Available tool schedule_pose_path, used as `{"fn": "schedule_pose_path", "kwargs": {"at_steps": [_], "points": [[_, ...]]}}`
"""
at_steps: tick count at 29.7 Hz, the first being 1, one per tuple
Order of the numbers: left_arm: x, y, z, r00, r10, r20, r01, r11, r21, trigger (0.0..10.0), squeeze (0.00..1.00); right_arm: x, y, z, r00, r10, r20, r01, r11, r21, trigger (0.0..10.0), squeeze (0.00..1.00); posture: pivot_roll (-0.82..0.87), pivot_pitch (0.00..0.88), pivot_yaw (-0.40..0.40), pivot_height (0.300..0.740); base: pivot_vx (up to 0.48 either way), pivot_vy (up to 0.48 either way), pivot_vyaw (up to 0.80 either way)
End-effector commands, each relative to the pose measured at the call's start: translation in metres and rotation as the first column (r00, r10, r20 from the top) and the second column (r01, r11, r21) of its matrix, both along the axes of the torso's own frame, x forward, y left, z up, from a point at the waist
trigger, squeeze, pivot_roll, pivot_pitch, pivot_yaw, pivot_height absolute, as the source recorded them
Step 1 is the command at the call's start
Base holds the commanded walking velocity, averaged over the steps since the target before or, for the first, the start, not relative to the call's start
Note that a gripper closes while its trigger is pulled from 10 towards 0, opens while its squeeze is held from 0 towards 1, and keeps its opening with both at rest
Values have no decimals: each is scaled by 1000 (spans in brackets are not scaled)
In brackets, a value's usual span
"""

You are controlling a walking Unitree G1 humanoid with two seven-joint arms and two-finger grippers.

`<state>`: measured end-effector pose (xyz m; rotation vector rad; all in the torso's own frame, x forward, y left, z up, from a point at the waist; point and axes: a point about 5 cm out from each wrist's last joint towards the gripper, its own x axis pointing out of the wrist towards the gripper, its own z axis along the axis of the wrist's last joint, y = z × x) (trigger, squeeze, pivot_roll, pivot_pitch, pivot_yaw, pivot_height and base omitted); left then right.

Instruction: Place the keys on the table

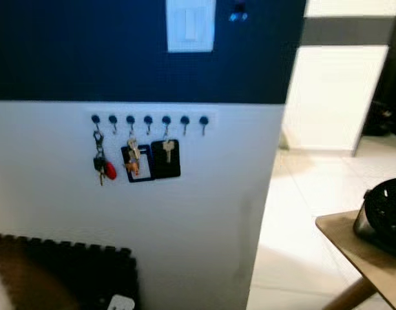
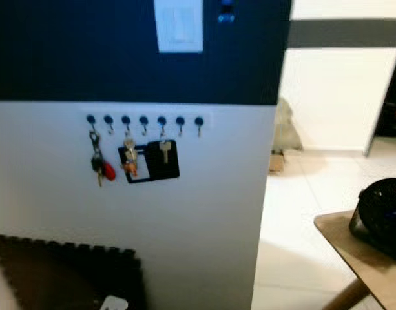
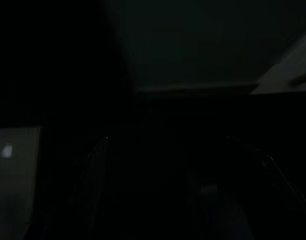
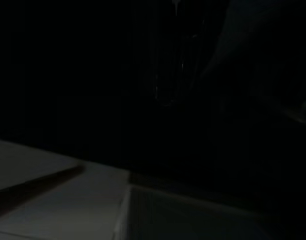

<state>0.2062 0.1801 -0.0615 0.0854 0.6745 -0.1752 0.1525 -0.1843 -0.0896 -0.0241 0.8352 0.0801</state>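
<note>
A row of several dark hooks (image 1: 148, 121) runs along the white lower wall. A bunch of keys with a red fob (image 1: 102, 166) hangs from the leftmost hook. Beside it hang a key with a blue-framed tag (image 1: 135, 161) and a single key on a black tag (image 1: 166, 157). A wooden table (image 1: 360, 257) shows its corner at the lower right, well apart from the hooks. Both wrist views are very dark; faint finger outlines can barely be made out.
A black round appliance (image 1: 386, 216) sits on the table corner. A dark foam mat (image 1: 68, 274) leans low against the wall at left. A white light switch (image 1: 190, 24) is on the dark upper wall. Pale tiled floor (image 1: 294, 213) opens to the right of the wall's edge.
</note>
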Motion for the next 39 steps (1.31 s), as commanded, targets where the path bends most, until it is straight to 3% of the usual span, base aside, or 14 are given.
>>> {"fn": "schedule_pose_path", "kwargs": {"at_steps": [1, 26, 39], "points": [[4, 3, 2, 1000, 7, 8, -7, 1000, 3, 10000, 0, -2, 4, -1, 1000, 2, -6, -2, 1000, 12, 10000, 0, 45, 31, 42, 740, 0, 0, 0], [3, 4, 1, 1000, 0, -14, 0, 1000, -3, 10000, 0, -1, 5, -1, 1000, 2, -4, -2, 1000, 15, 10000, 0, 48, 30, 46, 740, 0, 0, 0], [4, 4, 2, 1000, -7, -12, 7, 1000, -11, 10000, 0, 0, 6, -1, 1000, 3, -3, -2, 1000, 17, 10000, 0, 49, 30, 48, 740, 0, 321, 0]]}}
